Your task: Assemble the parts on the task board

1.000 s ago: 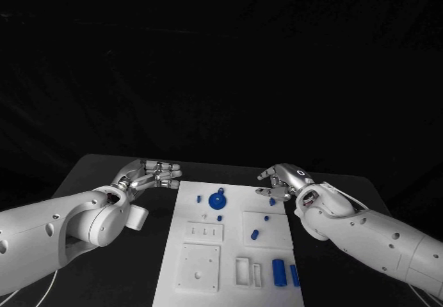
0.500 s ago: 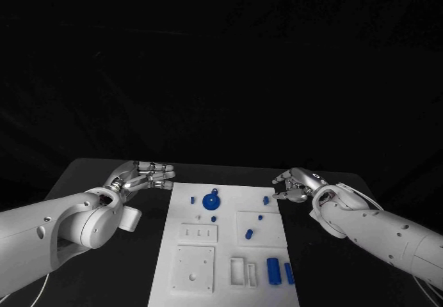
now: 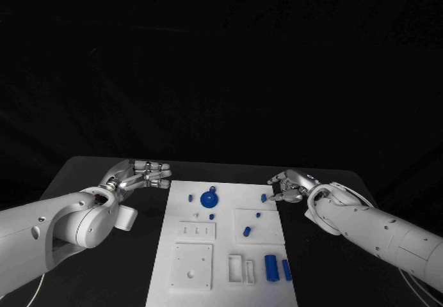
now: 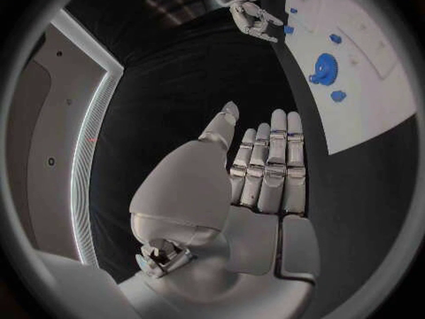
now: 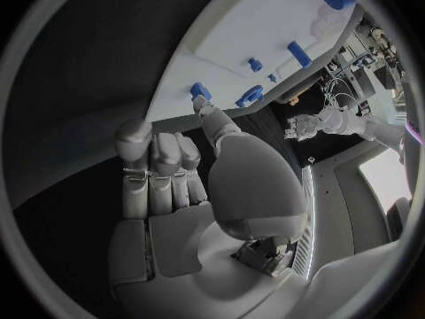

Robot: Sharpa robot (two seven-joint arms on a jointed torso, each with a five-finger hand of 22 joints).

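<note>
The white task board lies lengthwise in the middle of the black table. A blue gear sits near its far end, with small blue pegs scattered round it. Two blue cylinders lie near its front right corner. My left hand hovers off the board's far left corner, fingers straight and side by side, holding nothing. My right hand hangs at the board's far right edge, holding nothing. Its thumb tip is close beside a small blue peg at that edge, the same peg as in the head view.
Bare black table runs along both long sides of the board. Pale raised blocks with slots and holes stand on the board's near half. From the left wrist, the gear and my right hand lie beyond the fingers.
The head camera has shifted a little. My right hand has drawn back from over the board's far right corner to its edge. My left hand has barely moved.
</note>
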